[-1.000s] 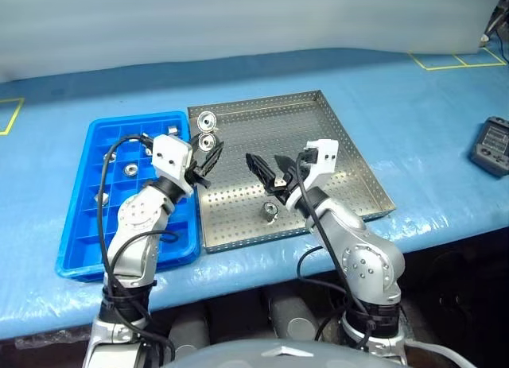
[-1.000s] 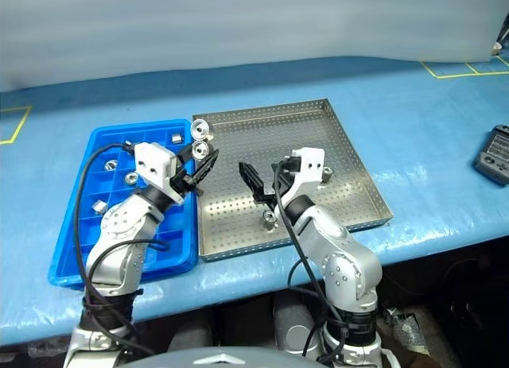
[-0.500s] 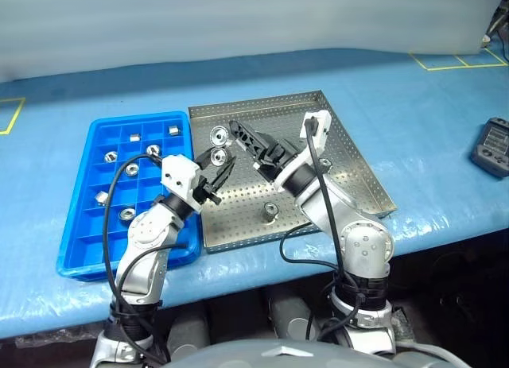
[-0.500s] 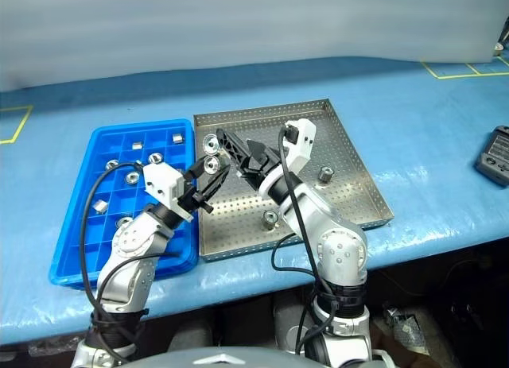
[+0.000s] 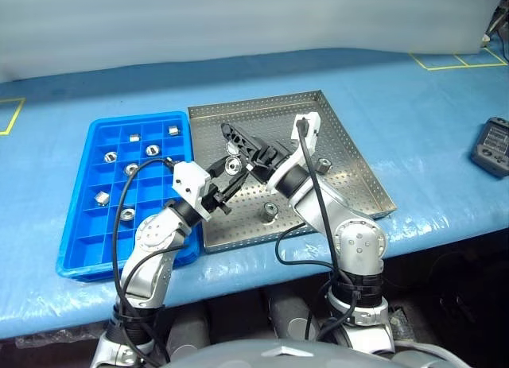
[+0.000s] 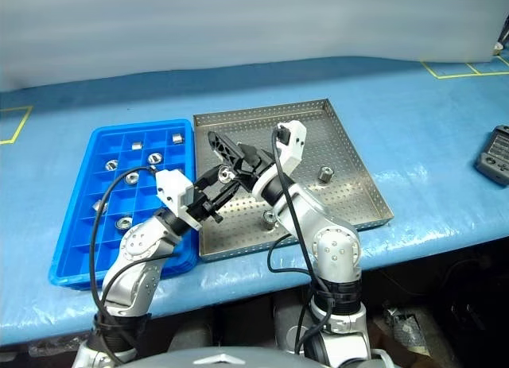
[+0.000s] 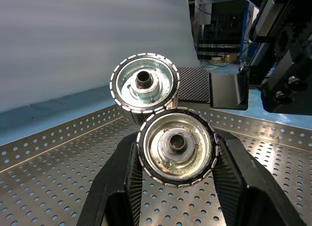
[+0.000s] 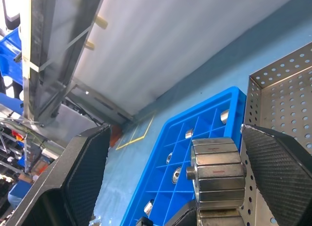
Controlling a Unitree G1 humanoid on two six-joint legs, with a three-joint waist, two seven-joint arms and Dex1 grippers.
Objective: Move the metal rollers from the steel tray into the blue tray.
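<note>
Over the steel tray [image 5: 350, 157] we've got both grippers meeting mid-air; our left gripper [image 5: 228, 180] is clamped on a pair of stacked metal rollers [image 7: 176, 147], one pinched between the black fingers [image 7: 233, 174] and the other sitting right on top of it; our right gripper [image 5: 241, 148] hangs just beside it with its fingers spread wide either side of that stack, not squeezing anything; two more rollers sit loose on the perforated floor, one near the front [image 5: 270, 211] and one further right [image 5: 324, 163]; the blue tray [image 5: 76, 237] sits right next to it on our left, with a handful of rollers [image 5: 110, 156] already dropped in separate compartments.
</note>
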